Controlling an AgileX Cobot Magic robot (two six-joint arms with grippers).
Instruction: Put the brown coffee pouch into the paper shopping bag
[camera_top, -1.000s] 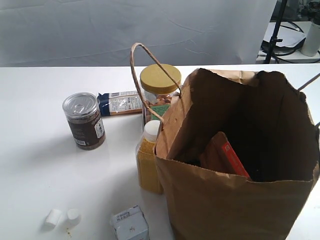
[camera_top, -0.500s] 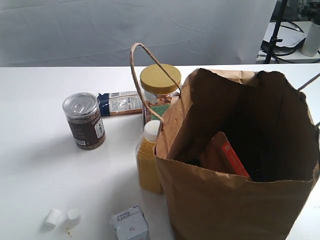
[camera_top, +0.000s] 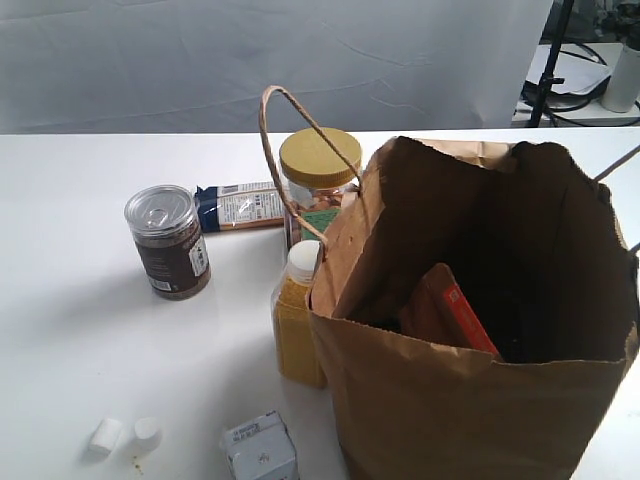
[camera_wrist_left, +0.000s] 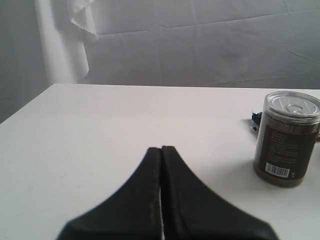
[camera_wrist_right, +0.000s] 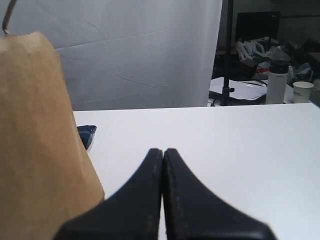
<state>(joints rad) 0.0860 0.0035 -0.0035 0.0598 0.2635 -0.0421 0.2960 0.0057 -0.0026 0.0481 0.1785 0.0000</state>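
**Pouch in bag, both grippers shut, no change**

Change: nothing has moved since half a second or a full second ago; every item on the table (camera_top: 80, 330) sits where it was.

Grippers: seen in the wrist views only. The left gripper (camera_wrist_left: 161, 148) has its black fingers pressed together, nothing between them. The right gripper (camera_wrist_right: 163, 150) is the same: pressed together and empty.

Near edge, exterior view: one small grey-white carton (camera_top: 260, 450), print too small to read. Two small white caps (camera_top: 105, 436) lie side by side to its left.

Middle: one paper shopping bag (camera_top: 470, 400), upright and open-mouthed, with one cord loop handle (camera_top: 285, 150) standing up at its left. The brown coffee pouch (camera_top: 445, 312) is inside the bag, tilted, with the edge of its orange label showing; no lettering legible. One yellow bottle (camera_top: 297, 320) with a white cap stands touching the bag's left wall.

Further back: one dark can (camera_top: 168, 242) with a silver lid, standing apart to the left; barcode and small print visible, unreadable. One jar (camera_top: 320, 175) with a yellow lid stands behind the bottle. One blue-and-white packet (camera_top: 240, 206) lies flat, text illegible.
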